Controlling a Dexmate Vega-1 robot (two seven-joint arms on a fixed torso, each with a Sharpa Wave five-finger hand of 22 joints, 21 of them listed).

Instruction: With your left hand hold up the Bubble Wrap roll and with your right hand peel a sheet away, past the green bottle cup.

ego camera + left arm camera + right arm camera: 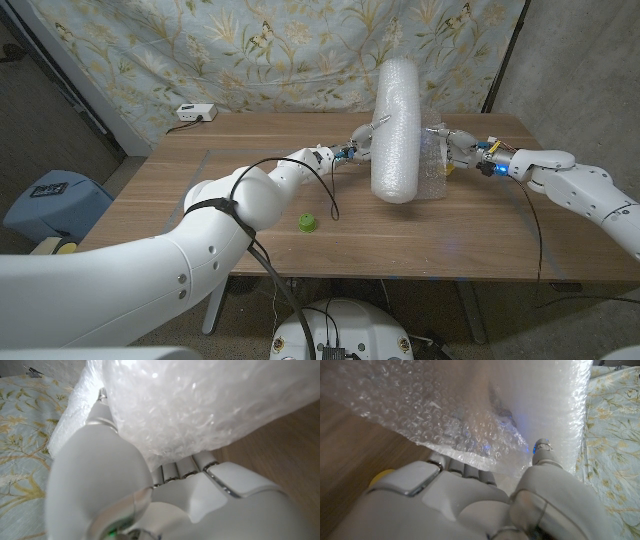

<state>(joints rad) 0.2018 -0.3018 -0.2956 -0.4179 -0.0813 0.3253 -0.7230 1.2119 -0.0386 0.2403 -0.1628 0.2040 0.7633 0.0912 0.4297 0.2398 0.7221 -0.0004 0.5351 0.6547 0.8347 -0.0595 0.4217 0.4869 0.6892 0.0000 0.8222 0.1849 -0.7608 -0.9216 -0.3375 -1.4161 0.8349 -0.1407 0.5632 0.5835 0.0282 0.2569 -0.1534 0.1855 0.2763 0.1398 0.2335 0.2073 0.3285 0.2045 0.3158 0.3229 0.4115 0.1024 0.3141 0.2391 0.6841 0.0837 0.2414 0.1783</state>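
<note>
Both hands met at the roll [396, 130], which was held up off the table, lying front to back, tilted slightly. From the roll's left, the left hand [362, 140] gripped it, fingers [176, 471] wrapped under the wrap. On the roll's right, the right hand [455, 147] reached for the loose sheet [434, 170]. Well in front of the roll, leftward, sat the green cup [308, 224].

A floral cloth [260, 45] hangs behind the wooden table [200, 190]; grey floor [40, 130].
</note>
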